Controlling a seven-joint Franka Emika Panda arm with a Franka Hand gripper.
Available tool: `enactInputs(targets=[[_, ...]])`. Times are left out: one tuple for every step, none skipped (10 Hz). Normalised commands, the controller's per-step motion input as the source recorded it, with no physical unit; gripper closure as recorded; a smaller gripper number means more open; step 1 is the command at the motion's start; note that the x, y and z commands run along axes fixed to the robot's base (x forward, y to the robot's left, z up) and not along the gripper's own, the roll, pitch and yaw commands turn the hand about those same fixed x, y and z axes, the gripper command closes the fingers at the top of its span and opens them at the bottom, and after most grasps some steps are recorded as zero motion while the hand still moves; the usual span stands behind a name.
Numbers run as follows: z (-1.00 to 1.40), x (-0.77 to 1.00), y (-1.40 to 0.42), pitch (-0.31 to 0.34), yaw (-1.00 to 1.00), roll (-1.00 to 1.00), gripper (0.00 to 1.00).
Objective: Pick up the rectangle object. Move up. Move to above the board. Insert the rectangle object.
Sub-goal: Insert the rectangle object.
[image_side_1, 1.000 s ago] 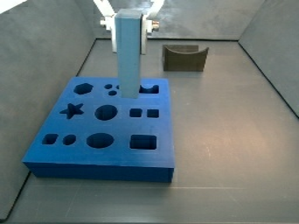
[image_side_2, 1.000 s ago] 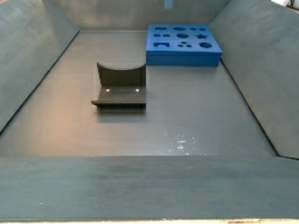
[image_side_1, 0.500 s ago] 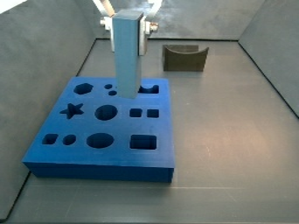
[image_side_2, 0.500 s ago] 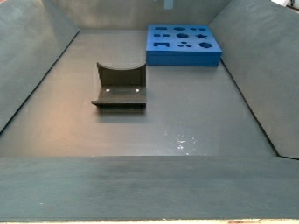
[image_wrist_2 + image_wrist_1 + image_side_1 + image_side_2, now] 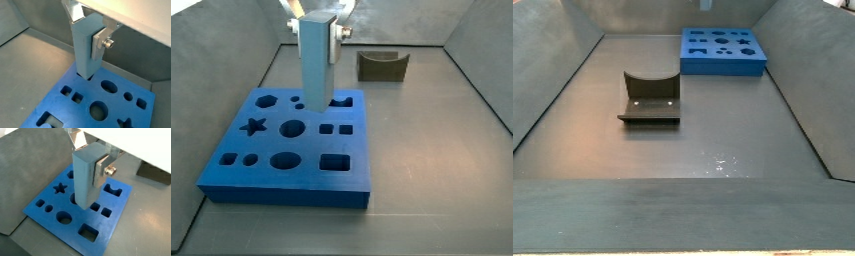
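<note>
**Insertion of bar into board**

Gripper [image 5: 100,164] clamped on top of rectangle object [image 5: 87,180], held upright over board [image 5: 285,165], lower end in the air, clear of the slots. Keep vertical, square to slot edges; press down slowly, release only once seated. Fixture [image 5: 381,66] well apart.

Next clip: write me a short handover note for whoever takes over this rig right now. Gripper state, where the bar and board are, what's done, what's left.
Gripper: shut on the rectangle object, holding its top, upright over the board.
The bar's lower end hangs in the air, clear above the board.
Done: pick-up, lift, move above the board.
Left: the insertion and release.
The dark notched block stands apart, behind the board.
</note>
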Motion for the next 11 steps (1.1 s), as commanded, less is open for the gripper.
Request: enactInputs(targets=[[-0.08,-0.02,0.0,0.0,-1.0,0.12,1.0],[0.0,0.0,0.0,0.0,-0.1,0.0,1.0],[0.0,-0.03,0.0,0.0,0.0,0.0,1.0],[0.0,-0.15,0.0,-0.023,-0.95,0.06,1.0],[0.0,-0.07,0.0,0.0,-1.0,0.09,1.0],[0.0,0.01,0.0,0.0,-0.12,0.01,1.0],[0.0,0.0,0.03,0.0,0.0,0.0,1.0],[-0.11,0.0,0.0,0.0,-1.0,0.0,1.0],[-0.11,0.0,0.0,0.0,-1.0,0.0,1.0],[-0.03,0.05,0.0,0.0,-0.37,0.0,1.0],[0.0,-0.02,0.0,0.0,0.0,0.0,1.0]])
